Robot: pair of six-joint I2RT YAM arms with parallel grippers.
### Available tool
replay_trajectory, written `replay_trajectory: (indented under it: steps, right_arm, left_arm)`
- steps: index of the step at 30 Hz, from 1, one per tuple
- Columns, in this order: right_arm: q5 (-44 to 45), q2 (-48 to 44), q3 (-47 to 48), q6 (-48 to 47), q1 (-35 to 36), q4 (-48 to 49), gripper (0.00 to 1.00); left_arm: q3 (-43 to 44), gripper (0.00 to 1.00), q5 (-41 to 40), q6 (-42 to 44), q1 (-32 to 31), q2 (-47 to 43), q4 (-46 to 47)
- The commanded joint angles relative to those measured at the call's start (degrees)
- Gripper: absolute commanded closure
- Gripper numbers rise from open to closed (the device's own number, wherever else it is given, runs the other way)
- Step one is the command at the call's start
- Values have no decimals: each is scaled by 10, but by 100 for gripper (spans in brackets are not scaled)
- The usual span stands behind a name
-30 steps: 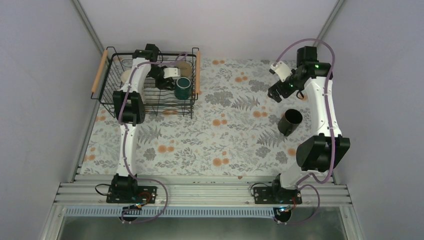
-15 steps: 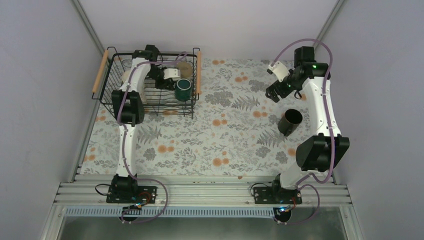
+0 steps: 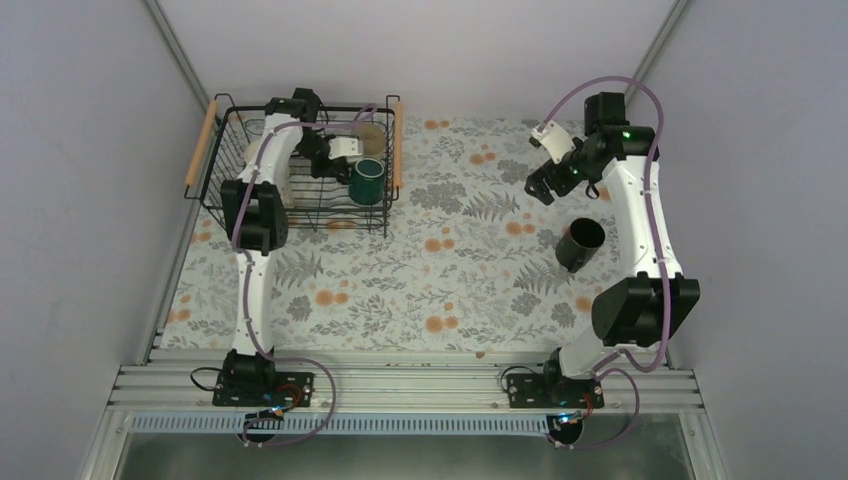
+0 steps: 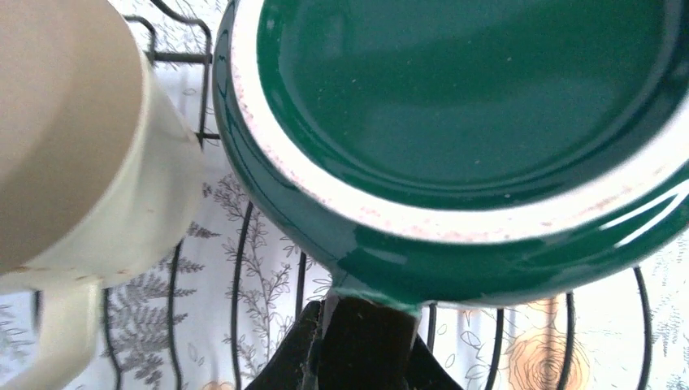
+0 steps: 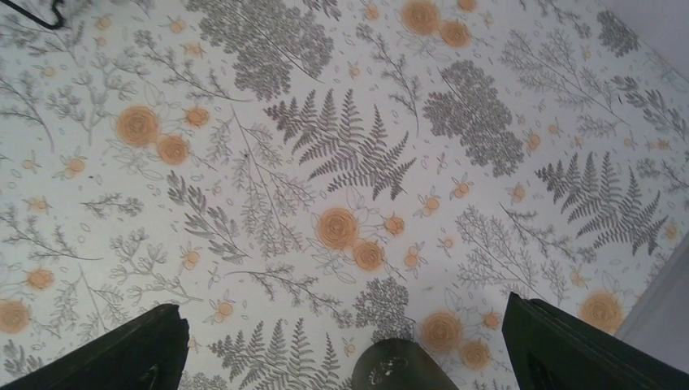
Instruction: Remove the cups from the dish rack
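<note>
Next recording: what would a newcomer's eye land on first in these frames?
The black wire dish rack at the far left draws the eye first, with the left arm reaching in and the left end effector shut on the handle of the dark green mug. Next comes the dark grey-black mug, alone on the floral tablecloth at the right, with the right end effector open above the cloth beyond it.

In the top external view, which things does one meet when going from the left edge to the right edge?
Left wooden bar handle of the black wire dish rack → dark green ceramic mug → right wooden bar handle → open right hand → dark grey-black mug.
</note>
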Motion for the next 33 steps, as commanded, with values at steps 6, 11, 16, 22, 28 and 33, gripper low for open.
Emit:
replay_trajectory:
  steps: [6,11,16,22,28,33]
  right_arm:
    - [-52,-67,1,34,60,80,0]
    - [48,-130,-68,66,157,219,0]
    - [116,-184,-156,66,246,352,0]
    - [218,-188,-202,40,302,430,0]
    - [266,-230,-256,2,333,494,0]
    - [282,-262,-297,-8,334,550,3]
  left_arm:
    - [40,98,7,-38,-4,-156,-5]
    - [47,98,57,-105,-16,-221,-5]
    - [26,98,143,-167,-59,-275,-5]
    - [75,98,243,-289,-110,-249,12]
    - [104,98,364,-385,-124,-192,43]
    - [75,98,453,-414,-142,-182,57]
